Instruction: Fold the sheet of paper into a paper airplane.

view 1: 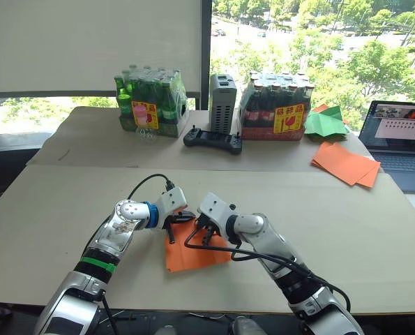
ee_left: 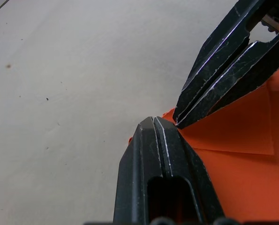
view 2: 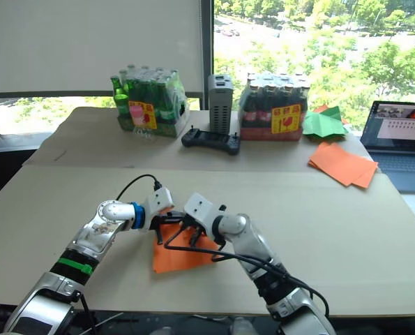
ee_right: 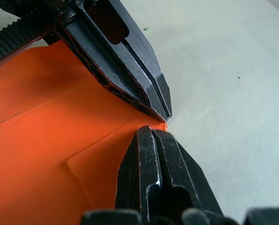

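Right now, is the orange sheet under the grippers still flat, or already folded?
Partly folded. The sheet of paper shows an overlapping flap edge near the corner where the left gripper and right gripper meet, both shut.

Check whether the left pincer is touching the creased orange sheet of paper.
Touching. In the left wrist view, the left pincer, shut, presses its tips onto the corner of the creased orange sheet of paper.

A high office: laptop, worktable, treetops outside the window.

Two bottle packs, controller, green paper shape, orange sheets, laptop on table
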Available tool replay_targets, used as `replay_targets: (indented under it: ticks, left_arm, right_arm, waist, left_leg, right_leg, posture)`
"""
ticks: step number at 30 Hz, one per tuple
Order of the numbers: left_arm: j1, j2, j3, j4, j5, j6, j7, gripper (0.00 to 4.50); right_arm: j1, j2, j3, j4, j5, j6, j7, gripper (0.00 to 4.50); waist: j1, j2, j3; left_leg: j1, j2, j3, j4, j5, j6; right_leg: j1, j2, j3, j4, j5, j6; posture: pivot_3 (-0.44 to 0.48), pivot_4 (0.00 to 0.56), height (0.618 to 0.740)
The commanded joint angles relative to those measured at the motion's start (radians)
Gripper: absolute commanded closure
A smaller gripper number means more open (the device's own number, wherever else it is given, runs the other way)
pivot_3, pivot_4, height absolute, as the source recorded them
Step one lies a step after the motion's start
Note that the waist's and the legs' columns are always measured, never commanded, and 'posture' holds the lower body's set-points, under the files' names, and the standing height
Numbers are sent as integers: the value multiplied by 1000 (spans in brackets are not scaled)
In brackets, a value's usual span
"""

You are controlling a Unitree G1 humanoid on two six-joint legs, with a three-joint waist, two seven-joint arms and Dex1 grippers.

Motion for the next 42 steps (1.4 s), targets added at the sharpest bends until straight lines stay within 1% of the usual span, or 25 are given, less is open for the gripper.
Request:
replay_targets:
  ticks: [1, 18, 25, 30, 42]
  left_arm:
    - [19, 3, -24, 4, 23, 17, -5, 4500]
    - [16, -4, -23, 6, 27, 16, -7, 4500]
    - [17, -2, -22, 3, 27, 17, -11, 4500]
    - [17, 0, -21, 3, 27, 16, -13, 4500]
    - [16, 2, -20, 4, 29, 12, -14, 4500]
  right_arm:
    - [34, -28, 6, 5, 7, 48, 6, 4473]
    - [95, -97, -9, -82, 59, 109, 7, 4473]
    - [141, -126, -23, -124, 88, 137, 3, 4473]
    - [156, -138, -47, -141, 111, 160, -2, 4473]
    - [190, -187, -45, -174, 145, 171, -8, 4473]
  waist:
    - [0, 0, -1]
    - [1, 2, -2]
    - [2, 2, -2]
    - [2, 2, -3]
    - [3, 2, -3]
  left_leg:
    - [0, 0, 0, 0, 0, 0]
    - [0, 0, 0, 0, 0, 0]
    - [0, 0, 0, 0, 0, 0]
    - [0, 0, 0, 0, 0, 0]
    - [0, 0, 0, 0, 0, 0]
  right_leg:
    - [0, 0, 0, 0, 0, 0]
    - [1, 0, 0, -1, 0, 0]
    - [1, 0, 0, -1, 0, 0]
    - [1, 0, 0, -1, 0, 1]
    - [1, 0, 0, -1, 0, 1]
  posture:
    - [0, 150, 733]
    - [0, 150, 733]
    - [0, 150, 733]
    - [0, 150, 733]
    - [0, 150, 733]
